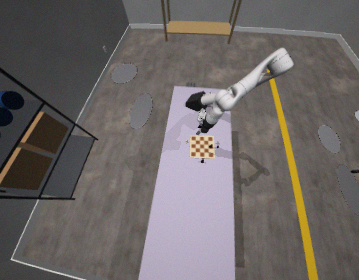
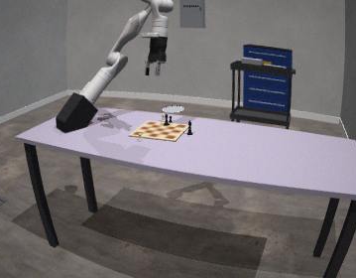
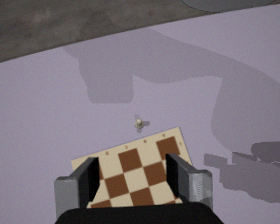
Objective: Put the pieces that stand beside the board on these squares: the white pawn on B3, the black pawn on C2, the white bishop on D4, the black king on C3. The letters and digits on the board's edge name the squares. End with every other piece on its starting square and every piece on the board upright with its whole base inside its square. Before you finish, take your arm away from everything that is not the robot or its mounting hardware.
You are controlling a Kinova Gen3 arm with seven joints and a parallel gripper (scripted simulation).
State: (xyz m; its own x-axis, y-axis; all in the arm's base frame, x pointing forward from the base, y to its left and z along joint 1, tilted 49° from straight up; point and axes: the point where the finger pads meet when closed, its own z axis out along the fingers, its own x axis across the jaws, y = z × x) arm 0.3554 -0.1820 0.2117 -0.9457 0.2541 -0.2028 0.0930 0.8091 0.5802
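- Exterior view, far left: arm's black base [image 2: 72, 118] sits on the lilac surface [image 2: 251, 154] near its left end; white links rise up and to the right from it.
- Claw [image 2: 153, 70] hangs high above the surface, pointing down, up-left of the board. Fingers fully spread, nothing between them.
- Small pale piece [image 2: 139, 139] lies just off the board's near-left corner, on the surface. Too small to tell its type.
- Board [image 2: 159, 131] lies flat on the surface, mid-left, brown and cream squares. Edge letters and digits not readable.
- Two dark pieces [image 2: 167, 119] stand upright at the board's far edge, close together. Cannot tell whether their bases are on the board or just off it, or which pieces they are.
- Tall black piece [image 2: 189, 127] stands upright on the surface just beside the board's right edge, off the squares.
- Right background: dark cart [image 2: 235, 89] carrying a blue drawer cabinet [image 2: 267, 79], well apart from the surface.
- Wrist view: both fingers frame the board's [image 3: 134, 169] near squares, wide apart, gap holds nothing. Pale piece [image 3: 141, 123] sits on the surface just beyond the board's far edge, upright; blurred.
- Top view: board [image 1: 201, 146] sits on the surface's upper half, claw end of the arm [image 1: 205, 118] just above it in frame. Dark specks at the board's right and lower edges; types not resolvable.
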